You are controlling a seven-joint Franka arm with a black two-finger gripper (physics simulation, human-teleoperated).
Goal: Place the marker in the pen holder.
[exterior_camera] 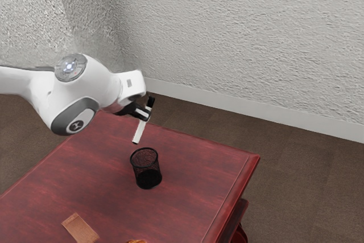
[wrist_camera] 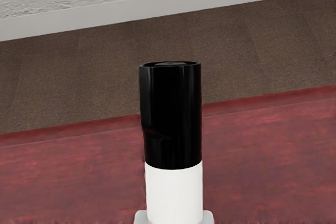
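My gripper [exterior_camera: 143, 113] is shut on the white marker [exterior_camera: 139, 131] in the exterior view, above the table's far part. The marker is tilted, its black cap up and its lower end pointing down toward the pen holder. The black mesh pen holder [exterior_camera: 147, 169] stands upright on the table, below the marker and apart from it. In the wrist view the marker [wrist_camera: 172, 119] rises with its black cap at the top and its white body lower down.
The red table [exterior_camera: 193, 180] has a wooden block [exterior_camera: 81, 229] near the exterior view's bottom left, and an orange-brown thing [exterior_camera: 136, 241] is cut off at the lower edge. A textured wall [exterior_camera: 244, 32] stands beyond the table and the brown floor.
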